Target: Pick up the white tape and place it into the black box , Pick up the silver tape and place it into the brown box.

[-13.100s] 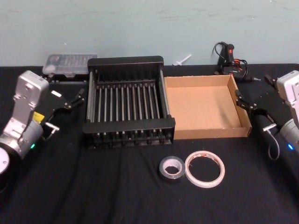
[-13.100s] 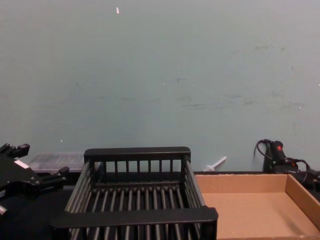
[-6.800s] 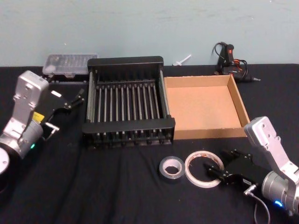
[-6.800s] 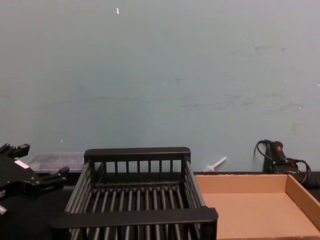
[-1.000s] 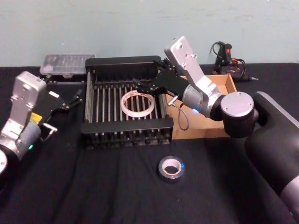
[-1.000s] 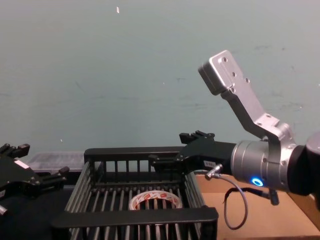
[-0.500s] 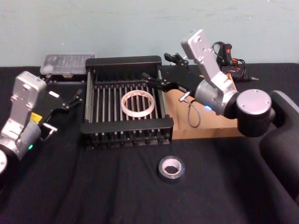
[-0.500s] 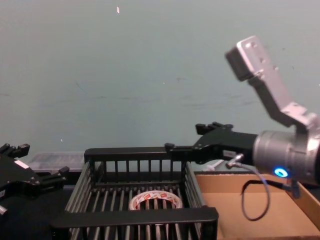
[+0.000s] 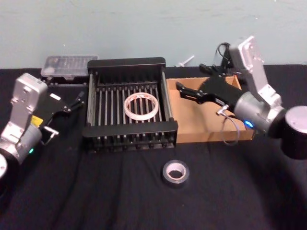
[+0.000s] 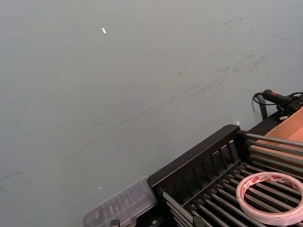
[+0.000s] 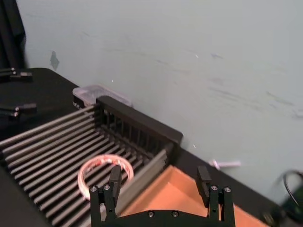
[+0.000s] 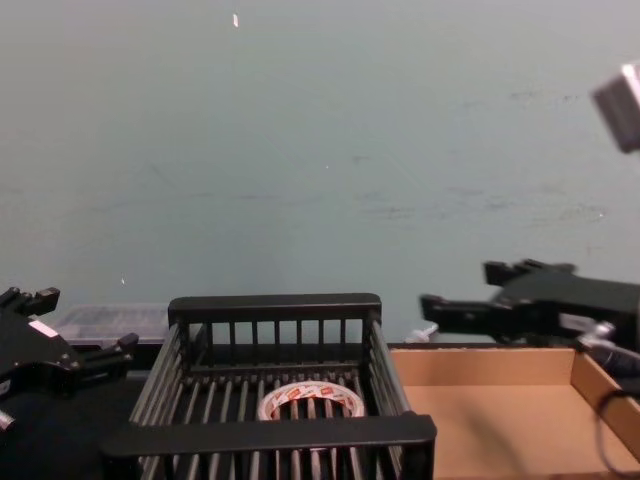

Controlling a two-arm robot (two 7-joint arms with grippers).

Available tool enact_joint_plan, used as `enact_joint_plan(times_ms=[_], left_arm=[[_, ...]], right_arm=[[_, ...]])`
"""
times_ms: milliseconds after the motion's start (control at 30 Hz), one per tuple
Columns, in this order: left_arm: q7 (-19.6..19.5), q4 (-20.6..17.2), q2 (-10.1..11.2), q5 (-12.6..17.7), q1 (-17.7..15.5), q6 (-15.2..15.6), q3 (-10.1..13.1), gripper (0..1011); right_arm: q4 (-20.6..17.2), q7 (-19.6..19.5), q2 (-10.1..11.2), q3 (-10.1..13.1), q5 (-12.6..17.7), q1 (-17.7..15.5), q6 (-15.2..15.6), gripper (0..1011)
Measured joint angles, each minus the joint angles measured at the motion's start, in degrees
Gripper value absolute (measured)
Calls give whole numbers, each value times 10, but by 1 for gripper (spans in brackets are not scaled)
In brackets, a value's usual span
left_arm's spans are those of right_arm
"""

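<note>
Inside black box [image 9: 127, 127]: white tape [image 9: 141, 106].

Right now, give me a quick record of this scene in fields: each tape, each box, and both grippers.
white tape: flat on the floor of the black box
silver tape: on the table, in front of both boxes
brown box: nothing lying in it
right gripper: open, above the brown box
left gripper: open, parked left of the black box
</note>
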Motion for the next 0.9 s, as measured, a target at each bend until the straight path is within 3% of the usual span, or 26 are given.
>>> enact_joint_plan(times_ms=[400,633,900], left_arm=[[0,0,0,0,0,0,0,1001],[0,0,0,0,0,0,0,1001],[0,0,0,0,0,0,0,1002]], right_arm=[[-115,-5,72,21,37,-101,60,1002],[-146,-3,97,11,48,-134,96,1002],[-162,-2,110,-8,54,-149,135,1002]])
